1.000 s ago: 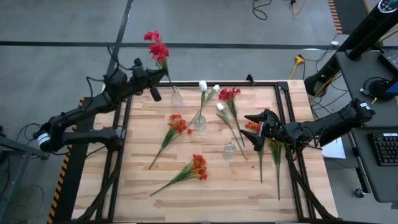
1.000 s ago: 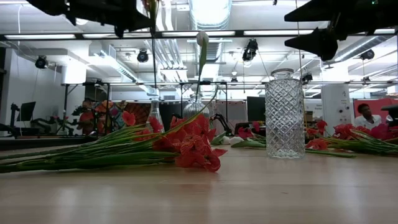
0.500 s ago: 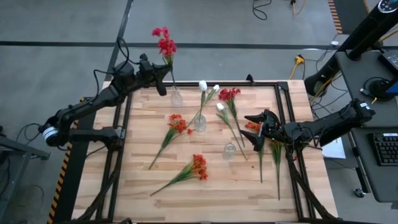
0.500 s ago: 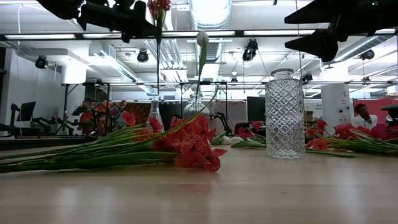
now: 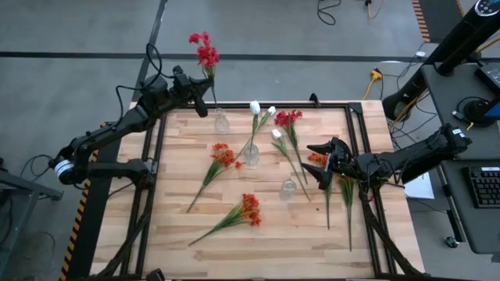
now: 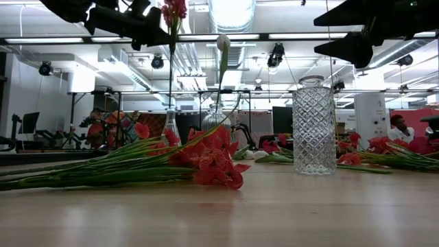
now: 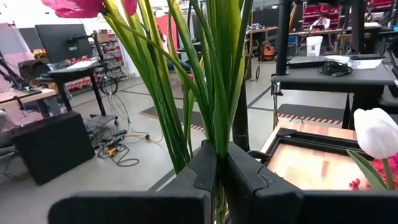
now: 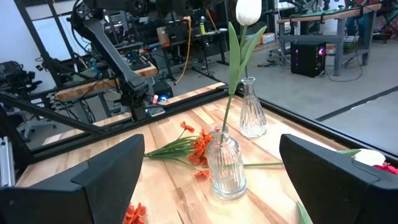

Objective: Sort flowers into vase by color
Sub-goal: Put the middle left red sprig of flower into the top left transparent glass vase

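My left gripper (image 5: 201,100) is over the table's far-left edge, shut on a crimson-red flower (image 5: 205,50) that stands upright. Its stalk runs down toward a small clear vase (image 5: 222,122); whether the lower end is inside the neck, I cannot tell. A second vase (image 5: 251,154) holds a white bud (image 5: 255,107). A third vase (image 5: 288,188) holds nothing. Orange-red flowers (image 5: 221,154) (image 5: 248,207), a crimson flower (image 5: 287,119) and a white one (image 5: 276,134) lie flat on the wood. My right gripper (image 5: 319,165) hovers open at the right side above more orange flowers (image 5: 316,158). My left gripper pinches the crimson flower's green stalk and leaves (image 7: 217,146) between its two fingers, well below the bloom (image 7: 81,6). The fingers come level from the table's left side and lie across the stalk. The flower stands upright, its head above the fingers (image 6: 173,10) and its stalk hanging below (image 6: 170,82).
Flowers lie scattered over the middle and right of the table (image 5: 180,226). The three glass vases stand in a slanted row from far-left to centre. The near-left part of the wood is bare. A black frame runs round the table. People show in the room beyond.
My left gripper has moved toward the table's right and far edge and come down a little, carrying the crimson flower toward the far-left vase. The bloom has dropped into the low view's top. My right arm has kept still.
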`<action>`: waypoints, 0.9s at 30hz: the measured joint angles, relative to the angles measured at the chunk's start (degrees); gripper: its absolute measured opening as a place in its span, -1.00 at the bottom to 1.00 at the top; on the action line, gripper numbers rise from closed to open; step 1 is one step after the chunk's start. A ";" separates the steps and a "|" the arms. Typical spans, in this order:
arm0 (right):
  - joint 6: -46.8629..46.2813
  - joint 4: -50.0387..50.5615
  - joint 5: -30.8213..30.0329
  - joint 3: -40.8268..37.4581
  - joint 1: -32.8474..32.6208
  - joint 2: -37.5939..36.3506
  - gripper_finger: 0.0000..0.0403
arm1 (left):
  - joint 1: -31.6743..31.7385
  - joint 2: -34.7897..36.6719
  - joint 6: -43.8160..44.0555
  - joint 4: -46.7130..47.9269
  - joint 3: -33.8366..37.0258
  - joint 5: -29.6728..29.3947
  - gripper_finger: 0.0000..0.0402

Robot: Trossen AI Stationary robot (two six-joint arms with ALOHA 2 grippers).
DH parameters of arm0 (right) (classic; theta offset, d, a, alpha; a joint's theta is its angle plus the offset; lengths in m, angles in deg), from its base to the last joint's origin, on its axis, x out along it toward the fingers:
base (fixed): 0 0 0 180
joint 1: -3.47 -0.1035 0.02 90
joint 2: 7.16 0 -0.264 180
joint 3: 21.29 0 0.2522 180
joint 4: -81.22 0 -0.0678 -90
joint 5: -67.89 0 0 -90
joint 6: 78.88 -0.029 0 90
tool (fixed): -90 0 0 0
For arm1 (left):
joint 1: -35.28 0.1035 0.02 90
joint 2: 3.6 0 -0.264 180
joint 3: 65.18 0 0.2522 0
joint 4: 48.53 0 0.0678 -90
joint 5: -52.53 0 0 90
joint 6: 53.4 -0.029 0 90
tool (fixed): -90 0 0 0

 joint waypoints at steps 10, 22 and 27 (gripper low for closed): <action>-0.34 0.00 0.00 0.00 0.00 0.00 0.82 | -0.02 -1.45 2.26 0.02 0.00 0.00 -1.00; -0.29 0.02 0.02 0.00 0.00 0.00 0.82 | -0.02 -2.87 2.41 0.32 0.02 -0.04 -0.94; -0.61 0.02 0.02 0.00 0.00 0.00 0.82 | -0.02 -2.93 2.41 0.96 0.07 -0.04 -0.88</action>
